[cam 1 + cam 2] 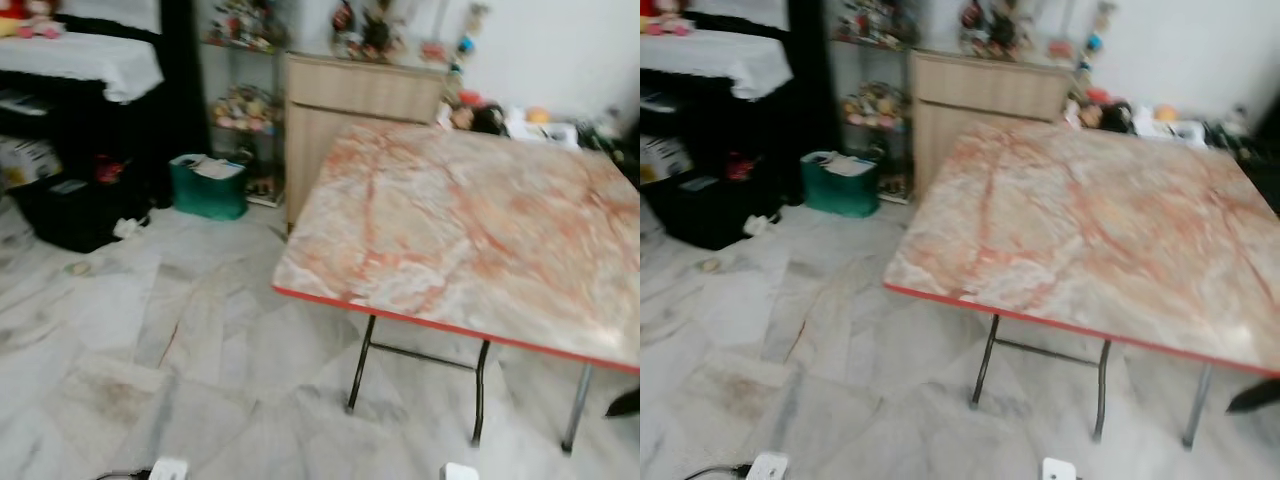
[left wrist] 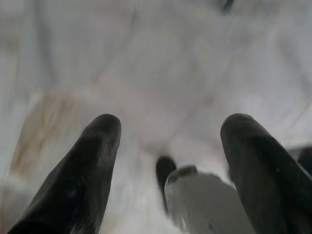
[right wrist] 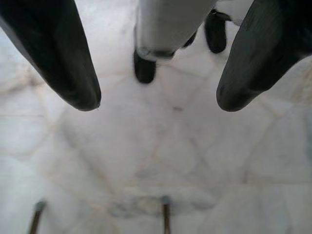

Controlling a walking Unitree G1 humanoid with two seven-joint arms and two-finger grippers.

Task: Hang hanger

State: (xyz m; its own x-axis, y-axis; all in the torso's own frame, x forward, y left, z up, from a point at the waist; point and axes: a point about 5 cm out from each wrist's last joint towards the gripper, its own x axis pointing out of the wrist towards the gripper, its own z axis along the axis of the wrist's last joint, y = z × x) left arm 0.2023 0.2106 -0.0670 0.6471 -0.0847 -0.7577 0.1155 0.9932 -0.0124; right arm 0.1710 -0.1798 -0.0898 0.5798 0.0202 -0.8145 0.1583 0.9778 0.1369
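A folding table (image 1: 470, 230) with a pink marble-patterned top and a red edge stands ahead of me on thin black and grey legs. Its top is bare. My left gripper (image 2: 168, 129) hangs open over the pale marble floor, with nothing between its black fingers (image 2: 95, 165). My right gripper (image 3: 158, 100) is open too, pointing down at the floor near two thin table legs (image 3: 165, 214), and holds nothing. No hanger can be made out in these blurred views.
A wooden cabinet (image 1: 350, 110) stands behind the table's far left corner. A green bin (image 1: 208, 186) and a black box (image 1: 75, 210) sit on the floor at the left. Clutter (image 1: 520, 120) lies beyond the table's far edge. Open marble floor (image 1: 150, 350) spreads at the front left.
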